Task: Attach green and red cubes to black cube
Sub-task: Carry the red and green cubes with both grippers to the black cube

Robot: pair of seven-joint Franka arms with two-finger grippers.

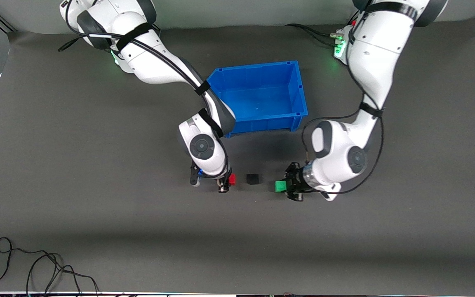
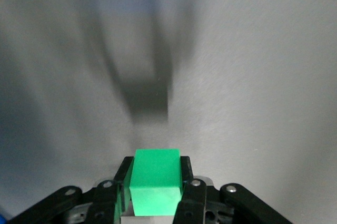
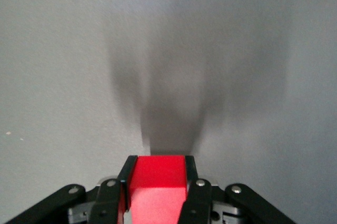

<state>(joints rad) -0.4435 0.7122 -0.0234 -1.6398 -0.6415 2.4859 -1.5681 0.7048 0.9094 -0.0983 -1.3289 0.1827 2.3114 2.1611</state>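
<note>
1. Three cubes (image 1: 252, 178) in a rough row at the grey table (image 1: 97, 165), all a bit nearer the front camera than the blue bin (image 1: 262, 97).
2. Black cube sat alone on the mat, just in front of the bin's near wall, touched by nothing.
3. Red cube (image 1: 232, 179) beside the black cube toward the right arm's end, a small gap between the two. Pinched in the right gripper (image 1: 226, 182), fingers (image 3: 192, 192) closed flat against two opposite faces of it in the right wrist view (image 3: 157, 190).
4. Green cube (image 1: 279, 186) beside the black cube toward the left arm's end, gap a bit wider than on the red side. Clamped in the left gripper (image 1: 290, 186), fingers (image 2: 184, 192) tight on both sides of it in the left wrist view (image 2: 155, 188).
5. Both held cubes low, close to the mat. Green one up off it, not resting on it; couldn't tell whether the red one was actually resting on it or just off it.
6. Bin showed only bare blue floor inside.
7. Loose black cable (image 1: 35, 268) curled on the table way nearer the camera than the bin, at the right arm's end.
</note>
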